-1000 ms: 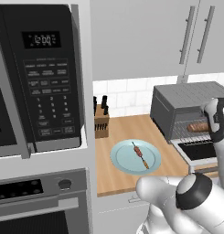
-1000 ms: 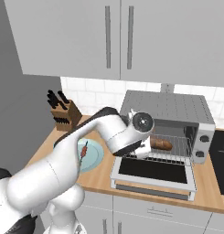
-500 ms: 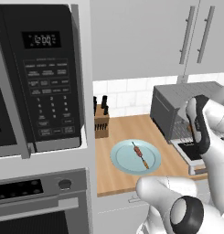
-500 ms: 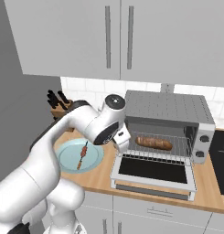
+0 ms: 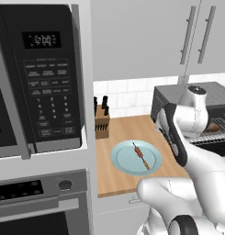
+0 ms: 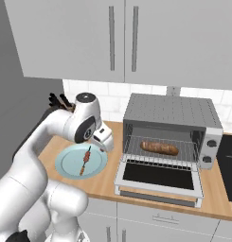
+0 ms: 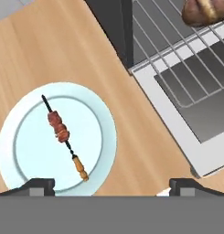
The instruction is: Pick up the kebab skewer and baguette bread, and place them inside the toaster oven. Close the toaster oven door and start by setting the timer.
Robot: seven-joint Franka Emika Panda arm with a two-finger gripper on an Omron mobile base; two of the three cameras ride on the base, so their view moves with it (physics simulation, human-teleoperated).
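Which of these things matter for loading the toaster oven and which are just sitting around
Job: kebab skewer on the plate; baguette bread on the rack; toaster oven; toaster oven door, hanging open.

Lying about: knife block; microwave; built-in oven.

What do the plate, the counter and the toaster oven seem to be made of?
The plate looks like glazed ceramic: pale blue, smooth, with a raised rim, though plastic is possible. The counter looks like wood with a matte finish, light brown with faint grain lines. The toaster oven looks like dark grey metal with a ribbed top; its rack looks like thin silvery wire.
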